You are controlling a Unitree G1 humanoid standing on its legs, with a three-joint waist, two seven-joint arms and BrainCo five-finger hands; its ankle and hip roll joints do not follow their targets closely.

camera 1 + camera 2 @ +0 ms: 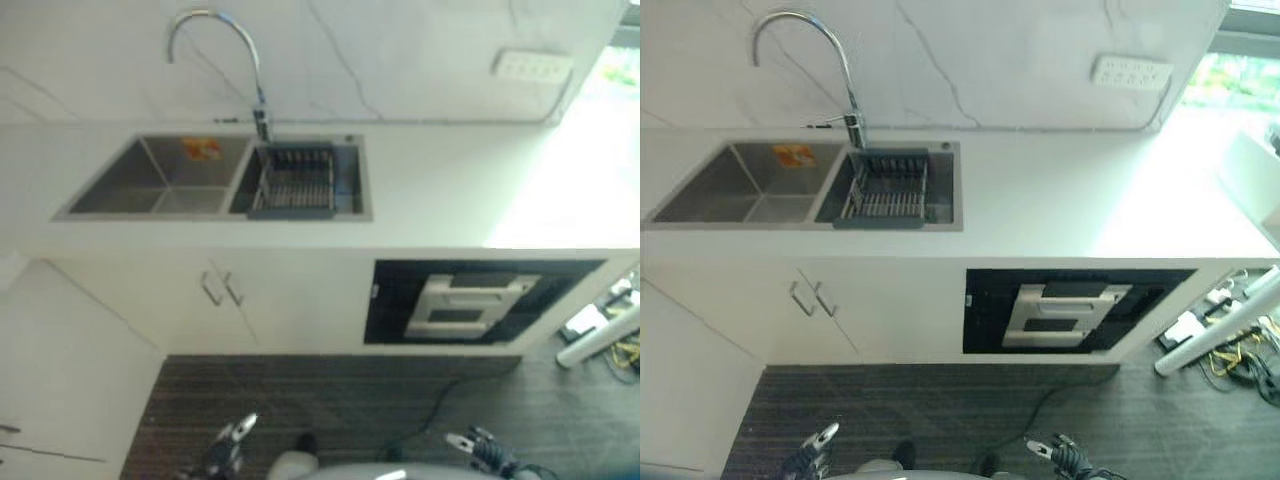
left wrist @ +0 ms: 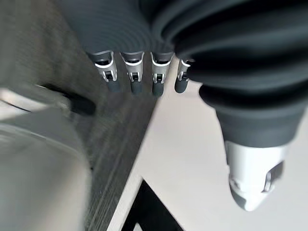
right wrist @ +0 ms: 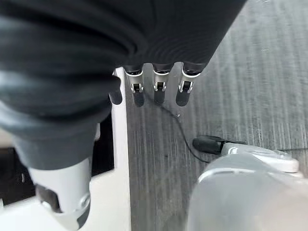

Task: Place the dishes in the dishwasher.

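Note:
The dishwasher is a black panel with a silver handle, built in under the white counter at the right, and its door is closed. A dark-framed dish rack sits in the right basin of the steel sink; I cannot make out what it holds. An orange item lies at the back of the left basin. My left hand and right hand hang low over the floor, well back from the counter. Both the left hand and the right hand are open and hold nothing.
A curved faucet rises behind the sink. White cabinet doors with handles stand under the sink. A power strip is on the wall at the right. A white pole leans at the far right above the dark striped floor.

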